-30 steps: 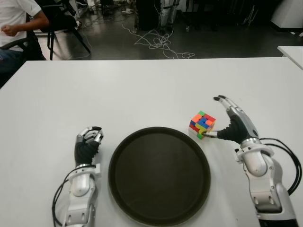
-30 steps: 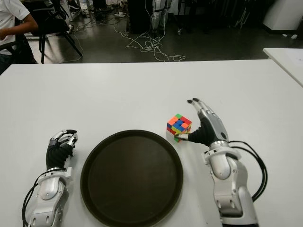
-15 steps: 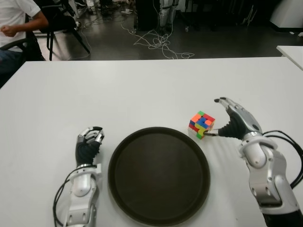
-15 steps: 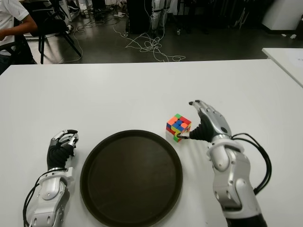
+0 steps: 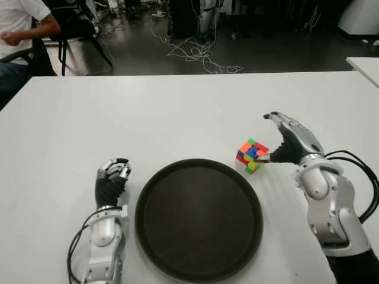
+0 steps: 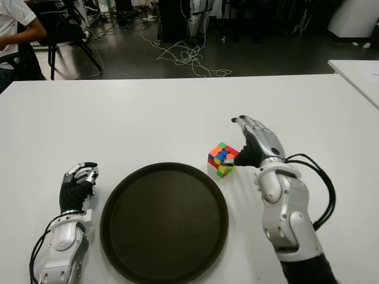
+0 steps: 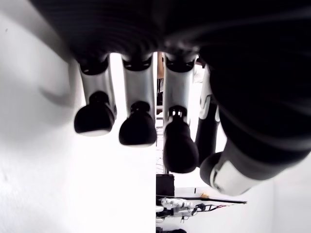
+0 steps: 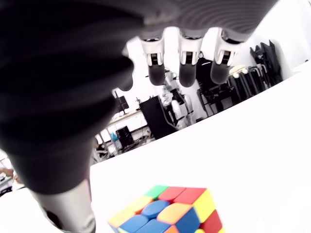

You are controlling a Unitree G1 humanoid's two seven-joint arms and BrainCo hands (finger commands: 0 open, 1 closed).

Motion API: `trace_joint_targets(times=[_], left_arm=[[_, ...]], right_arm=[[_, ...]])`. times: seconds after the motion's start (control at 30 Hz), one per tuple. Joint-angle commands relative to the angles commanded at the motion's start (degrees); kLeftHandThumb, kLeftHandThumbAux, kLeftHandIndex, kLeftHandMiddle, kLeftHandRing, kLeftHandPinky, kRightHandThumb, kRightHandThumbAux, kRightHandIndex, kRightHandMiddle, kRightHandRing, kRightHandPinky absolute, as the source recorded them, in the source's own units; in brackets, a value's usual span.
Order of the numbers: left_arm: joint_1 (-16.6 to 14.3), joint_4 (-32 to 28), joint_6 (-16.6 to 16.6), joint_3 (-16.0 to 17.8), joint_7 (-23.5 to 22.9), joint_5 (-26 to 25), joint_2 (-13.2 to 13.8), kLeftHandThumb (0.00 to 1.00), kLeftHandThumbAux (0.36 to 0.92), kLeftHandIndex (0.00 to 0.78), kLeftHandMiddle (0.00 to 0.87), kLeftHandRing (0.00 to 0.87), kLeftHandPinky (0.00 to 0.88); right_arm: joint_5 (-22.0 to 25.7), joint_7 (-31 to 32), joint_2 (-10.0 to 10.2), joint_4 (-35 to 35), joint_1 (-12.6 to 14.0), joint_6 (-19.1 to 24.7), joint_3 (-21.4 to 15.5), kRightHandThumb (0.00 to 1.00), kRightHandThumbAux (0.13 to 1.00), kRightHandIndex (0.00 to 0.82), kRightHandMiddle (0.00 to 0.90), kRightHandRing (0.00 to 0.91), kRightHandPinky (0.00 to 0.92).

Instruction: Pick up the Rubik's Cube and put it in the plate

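White table [image 5: 148,112]; tangled white cables [image 5: 198,53] on dark floor [image 5: 284,53] beyond; seated person [image 5: 18,26], far left; second white table [image 5: 367,65], far right.

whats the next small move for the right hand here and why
Probably close the fingers over the Rubik's Cube. The right hand is open beside it, thumb at its near face, fingers arched above, nothing grasped. The cube sits on the table, just outside the plate rim.

Robotics lab: floor cables [image 5: 198,53], equipment racks [image 6: 177,18].

Multicoloured Rubik's Cube [image 5: 252,156], dark brown plate [image 5: 199,219], white table [image 5: 148,112].
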Motion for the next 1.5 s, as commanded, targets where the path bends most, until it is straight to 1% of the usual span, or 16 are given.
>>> trace_joint_targets(times=[0.13, 0.27, 0.5, 0.63, 0.8, 0.9, 1.03, 1.27, 1.33, 1.5], left_arm=[[0.0, -0.3, 0.4, 0.0, -0.1, 0.0, 0.1, 0.707, 0.706, 0.444, 0.791, 0.815, 0.817], [0.1, -0.2, -0.2, -0.1, -0.1, 0.1, 0.0, 0.706, 0.706, 0.444, 0.795, 0.819, 0.820], [0.0, 0.9, -2.4, 0.3, -0.3, -0.7, -0.6, 0.707, 0.706, 0.444, 0.792, 0.815, 0.818], [-0.1, 1.7, -3.8, 0.5, -0.5, -1.1, -0.8, 0.707, 0.706, 0.444, 0.790, 0.813, 0.817], [-0.1, 2.2, -4.6, 0.5, -0.6, -1.1, -0.7, 0.706, 0.706, 0.444, 0.789, 0.813, 0.818], [-0.1, 2.3, -4.7, 0.4, -0.6, -1.1, -0.6, 0.706, 0.706, 0.444, 0.789, 0.814, 0.819], [0.0, 2.3, -4.8, 0.4, -0.5, -1.0, -0.6, 0.706, 0.706, 0.444, 0.789, 0.814, 0.819], [0.1, 2.0, -4.5, 0.5, -0.6, -1.5, -0.8, 0.707, 0.706, 0.444, 0.792, 0.819, 0.826], [0.2, 1.8, -4.3, 0.4, -0.5, -1.4, -0.8, 0.707, 0.706, 0.444, 0.792, 0.820, 0.827], [0.3, 1.4, -3.4, 0.1, -0.1, -0.7, -0.6, 0.708, 0.705, 0.444, 0.797, 0.825, 0.828]], right_arm=[[0.6, -0.1, 0.1, 0.4, -0.5, 0.2, 0.2, 0.000, 0.817, 0.023, 0.055, 0.072, 0.062], [1.2, -0.9, 0.2, 1.8, -1.5, -0.2, 0.3, 0.000, 0.829, 0.015, 0.074, 0.091, 0.073], [2.1, -2.5, 0.2, 4.6, -3.0, -1.8, 0.6, 0.000, 0.876, 0.009, 0.078, 0.104, 0.082], [2.5, -3.2, 0.2, 5.6, -3.6, -2.5, 0.8, 0.000, 0.882, 0.017, 0.076, 0.092, 0.079], [3.4, -4.3, 0.6, 6.4, -4.2, -3.2, 1.1, 0.000, 0.893, 0.033, 0.098, 0.119, 0.120], [4.4, -4.9, 0.9, 6.5, -4.2, -3.6, 1.0, 0.000, 0.898, 0.034, 0.100, 0.121, 0.126], [5.3, -5.8, 1.3, 6.8, -4.3, -3.9, 1.1, 0.000, 0.878, 0.028, 0.119, 0.159, 0.148], [6.6, -7.2, 1.4, 8.5, -5.1, -4.6, 1.5, 0.000, 0.890, 0.037, 0.098, 0.142, 0.160], [6.8, -8.3, 1.4, 9.8, -5.5, -5.7, 1.8, 0.000, 0.895, 0.041, 0.094, 0.136, 0.166], [7.2, -9.9, 1.2, 12.5, -6.3, -7.3, 2.1, 0.000, 0.900, 0.063, 0.115, 0.140, 0.173]])
